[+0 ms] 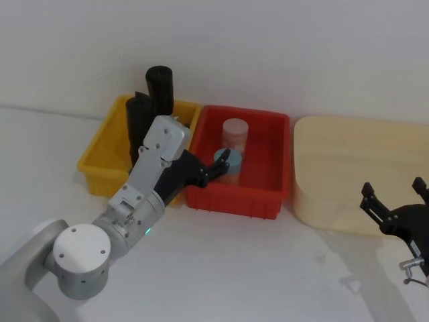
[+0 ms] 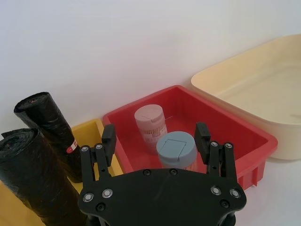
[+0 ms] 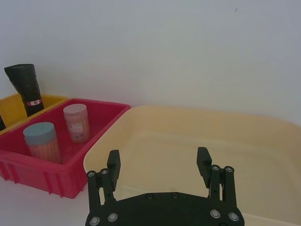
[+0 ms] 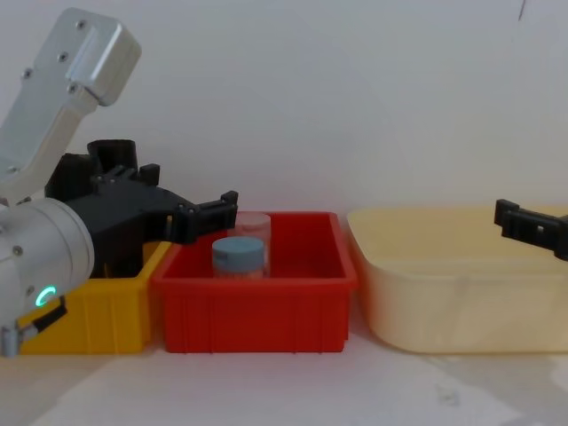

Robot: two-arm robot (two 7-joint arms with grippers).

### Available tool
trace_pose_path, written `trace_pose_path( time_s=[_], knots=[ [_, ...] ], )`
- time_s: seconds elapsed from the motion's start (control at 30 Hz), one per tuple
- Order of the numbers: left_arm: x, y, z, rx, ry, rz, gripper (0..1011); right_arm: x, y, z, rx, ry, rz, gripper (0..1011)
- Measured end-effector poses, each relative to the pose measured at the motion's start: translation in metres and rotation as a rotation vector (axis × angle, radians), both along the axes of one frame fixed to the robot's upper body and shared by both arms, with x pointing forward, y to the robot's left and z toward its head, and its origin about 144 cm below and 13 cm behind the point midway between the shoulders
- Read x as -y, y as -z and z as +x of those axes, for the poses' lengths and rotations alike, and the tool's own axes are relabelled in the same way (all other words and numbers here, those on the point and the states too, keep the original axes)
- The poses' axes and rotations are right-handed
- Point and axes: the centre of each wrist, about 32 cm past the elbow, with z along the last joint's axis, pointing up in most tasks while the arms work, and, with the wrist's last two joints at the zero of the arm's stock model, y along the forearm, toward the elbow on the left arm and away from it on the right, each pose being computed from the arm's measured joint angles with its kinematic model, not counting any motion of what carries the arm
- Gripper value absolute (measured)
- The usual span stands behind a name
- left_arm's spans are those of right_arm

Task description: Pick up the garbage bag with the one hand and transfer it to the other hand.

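The garbage bag, a plain matte black roll, stands in the yellow bin, in front of a taller black roll. In the left wrist view the garbage bag is nearest and the taller roll carries a small red-and-white label. My left gripper on the green-lamp arm is open and holds nothing. It hovers over the left part of the red bin, to the right of the garbage bag. Its fingers frame a blue-lidded jar. My right gripper is open near the front right, over the cream tray's edge.
The red bin holds the blue-lidded jar and a pink-lidded jar. A large cream tray lies right of it, below my right gripper. A white wall runs close behind the bins. The white table lies bare in front.
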Motion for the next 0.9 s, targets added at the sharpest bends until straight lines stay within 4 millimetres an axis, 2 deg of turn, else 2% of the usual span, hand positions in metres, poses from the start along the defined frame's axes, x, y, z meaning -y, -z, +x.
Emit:
trace_pose_path(
  time_s=[0.9],
  knots=[
    [0.0000,0.0000,0.0000,0.000,0.000,0.000,1001,0.0000,0.0000,0.0000,0.000,0.000,0.000,1002]
  ],
)
